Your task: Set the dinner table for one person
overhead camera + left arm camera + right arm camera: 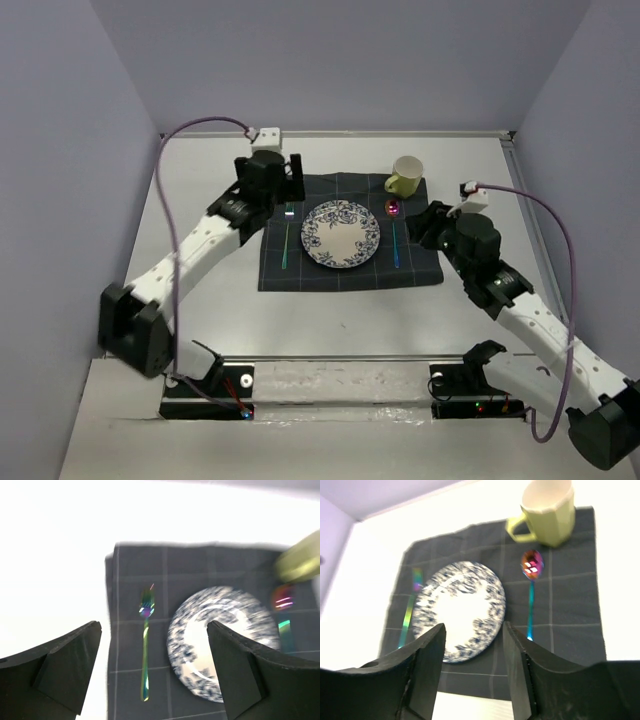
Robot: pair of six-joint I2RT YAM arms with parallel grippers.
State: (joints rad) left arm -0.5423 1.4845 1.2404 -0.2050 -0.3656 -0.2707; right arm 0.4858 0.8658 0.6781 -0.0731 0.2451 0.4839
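Observation:
The white dinner table carries a dark grey checked cloth. On the cloth lie a blue-patterned plate, an iridescent fork to its left, an iridescent spoon to its right and a yellow-green mug at the far right corner. My left gripper hovers over the cloth's far left corner, open and empty. In the left wrist view the left gripper has the fork between its fingers and the plate partly behind the right one. My right gripper is at the cloth's right edge. In the right wrist view the right gripper is open and empty by the cloth's right edge, with the spoon and the mug beyond.
Grey walls close the table in on the left, back and right. A metal rail runs along the near edge between the two arm bases. Bare white tabletop lies left of the cloth and in front of it.

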